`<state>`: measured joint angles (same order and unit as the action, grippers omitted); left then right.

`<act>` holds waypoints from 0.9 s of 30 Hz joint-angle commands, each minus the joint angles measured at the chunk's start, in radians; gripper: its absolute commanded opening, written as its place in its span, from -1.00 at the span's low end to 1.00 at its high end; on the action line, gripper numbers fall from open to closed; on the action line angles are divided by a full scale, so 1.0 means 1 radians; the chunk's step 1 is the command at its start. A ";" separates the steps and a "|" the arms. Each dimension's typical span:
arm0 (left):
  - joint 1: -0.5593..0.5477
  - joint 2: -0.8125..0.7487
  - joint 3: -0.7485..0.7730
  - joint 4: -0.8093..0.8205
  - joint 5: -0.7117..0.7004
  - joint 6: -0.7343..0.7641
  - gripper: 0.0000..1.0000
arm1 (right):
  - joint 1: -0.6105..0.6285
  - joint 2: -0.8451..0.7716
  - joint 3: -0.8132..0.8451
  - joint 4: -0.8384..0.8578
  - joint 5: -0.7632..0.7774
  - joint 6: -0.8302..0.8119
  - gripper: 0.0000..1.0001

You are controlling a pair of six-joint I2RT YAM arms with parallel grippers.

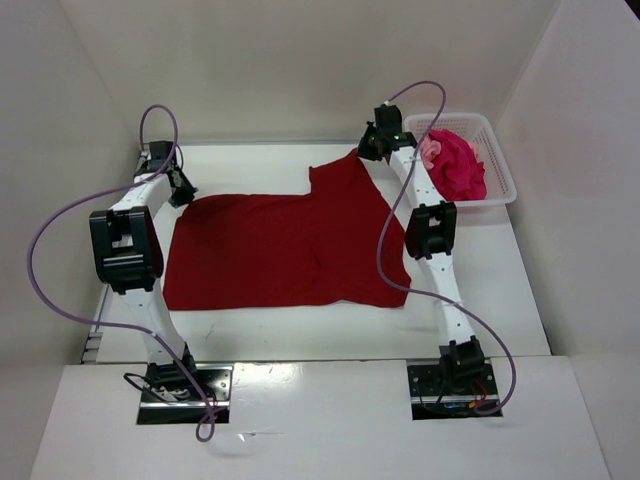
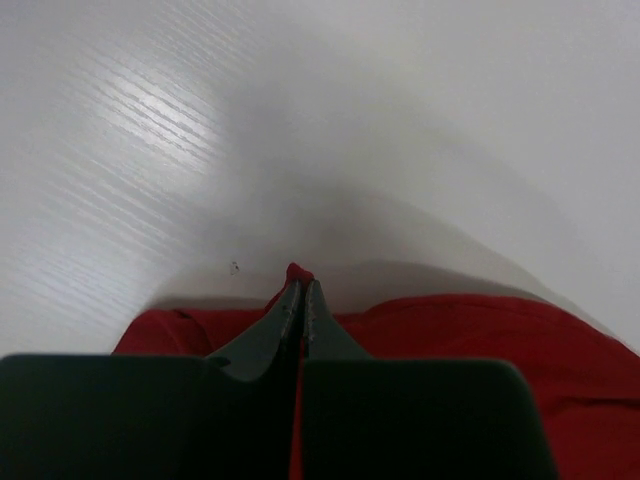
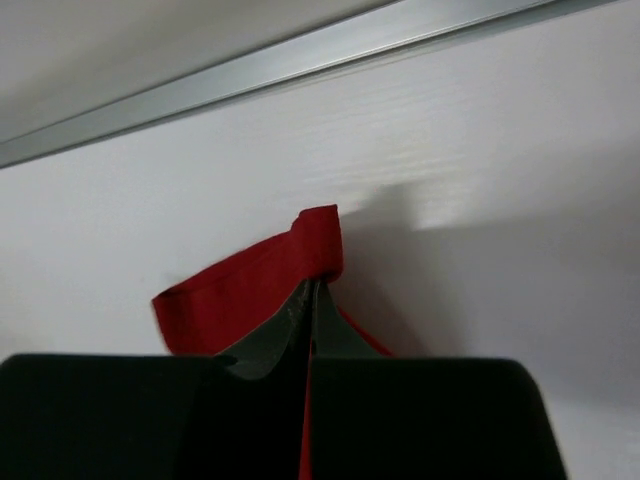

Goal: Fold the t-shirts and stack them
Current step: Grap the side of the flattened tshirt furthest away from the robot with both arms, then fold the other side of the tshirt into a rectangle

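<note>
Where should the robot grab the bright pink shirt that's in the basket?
Grab the top of the bright pink shirt, coming straight down from above. It lies crumpled in a heap, so loose folds stick up to pinch, and the walls of the basket probably block any way in from the sides.

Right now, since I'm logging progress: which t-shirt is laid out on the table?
The dark red t-shirt, spread across the table; the magenta t-shirt and the salmon t-shirt sit bunched in the white basket.
</note>
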<state>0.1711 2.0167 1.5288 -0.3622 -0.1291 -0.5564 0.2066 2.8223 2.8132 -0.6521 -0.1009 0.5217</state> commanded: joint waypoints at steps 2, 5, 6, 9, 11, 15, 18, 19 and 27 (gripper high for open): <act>-0.004 -0.088 -0.027 0.025 0.020 -0.010 -1.00 | -0.001 -0.251 -0.151 -0.103 -0.072 -0.009 -1.00; -0.004 -0.131 -0.067 0.025 0.029 -0.010 -1.00 | -0.001 -0.491 -0.533 0.027 -0.072 -0.019 -1.00; 0.005 -0.141 -0.067 0.025 0.039 -0.010 -1.00 | -0.001 -0.556 -0.632 0.082 -0.063 -0.008 -1.00; 0.016 -0.191 -0.102 -0.004 0.039 -0.019 -1.00 | -0.001 -0.714 -0.899 0.140 -0.063 0.003 -1.00; 0.016 -0.213 -0.122 -0.004 0.039 -0.008 -1.00 | -0.001 -0.779 -0.996 0.155 -0.063 0.003 -1.00; 0.025 -0.272 -0.182 -0.023 0.029 -0.008 -1.00 | -0.010 -0.956 -1.193 0.178 -0.039 0.003 -1.00; 0.036 -0.323 -0.242 -0.032 0.020 0.001 -1.00 | -0.010 -1.046 -1.331 0.198 -0.030 0.003 -1.00; 0.047 -0.349 -0.260 -0.032 0.020 0.001 -1.00 | -0.010 -1.099 -1.391 0.198 -0.029 0.003 -1.00; 0.097 -0.513 -0.412 -0.064 0.065 -0.020 -1.00 | -0.010 -1.371 -1.659 0.160 -0.010 0.012 -1.00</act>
<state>0.2562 1.5959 1.1419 -0.4126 -0.0772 -0.5583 0.2028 1.5726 1.2148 -0.5003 -0.1387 0.5278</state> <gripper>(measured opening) 0.008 0.003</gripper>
